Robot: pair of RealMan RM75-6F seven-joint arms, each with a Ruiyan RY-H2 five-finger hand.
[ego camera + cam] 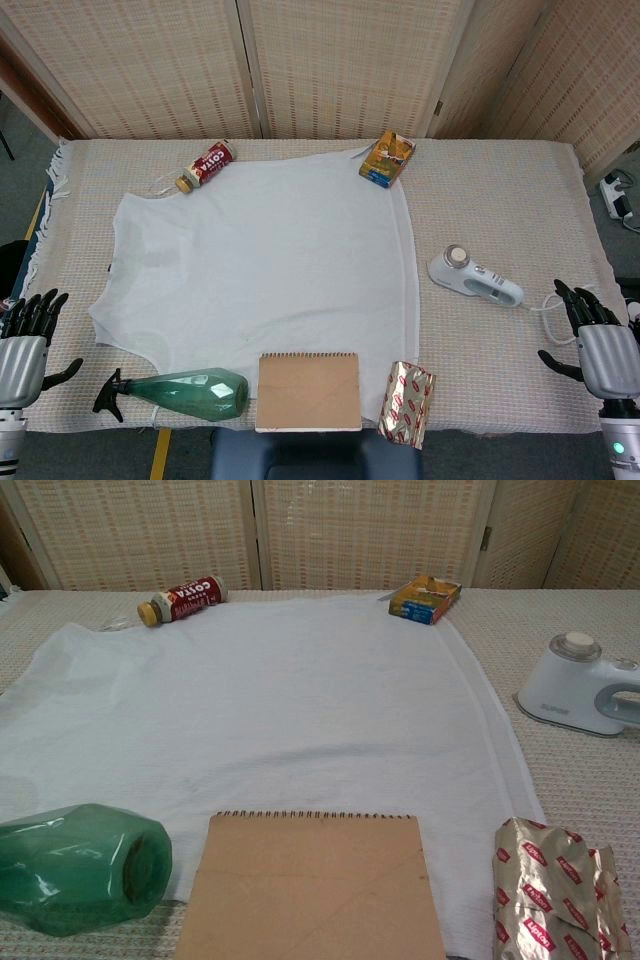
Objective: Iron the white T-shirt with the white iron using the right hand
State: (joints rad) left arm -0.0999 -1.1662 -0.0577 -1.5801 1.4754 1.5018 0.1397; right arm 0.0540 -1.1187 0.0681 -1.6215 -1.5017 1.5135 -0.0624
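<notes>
The white T-shirt (260, 260) lies spread flat across the middle of the table, also filling most of the chest view (250, 700). The white iron (475, 280) with a grey handle lies on the cloth to the right of the shirt; the chest view shows the iron (585, 685) at its right edge. My right hand (598, 340) hovers at the table's front right corner, fingers apart and holding nothing, a short way right of the iron. My left hand (25, 340) is at the front left edge, fingers spread, empty.
A red-labelled bottle (205, 165) lies at the shirt's far left, an orange box (388, 158) at its far right corner. Along the front edge sit a green spray bottle (185, 392), a brown spiral notebook (309, 390) and a gold tea packet (408, 402). The iron's cord (545, 305) trails right.
</notes>
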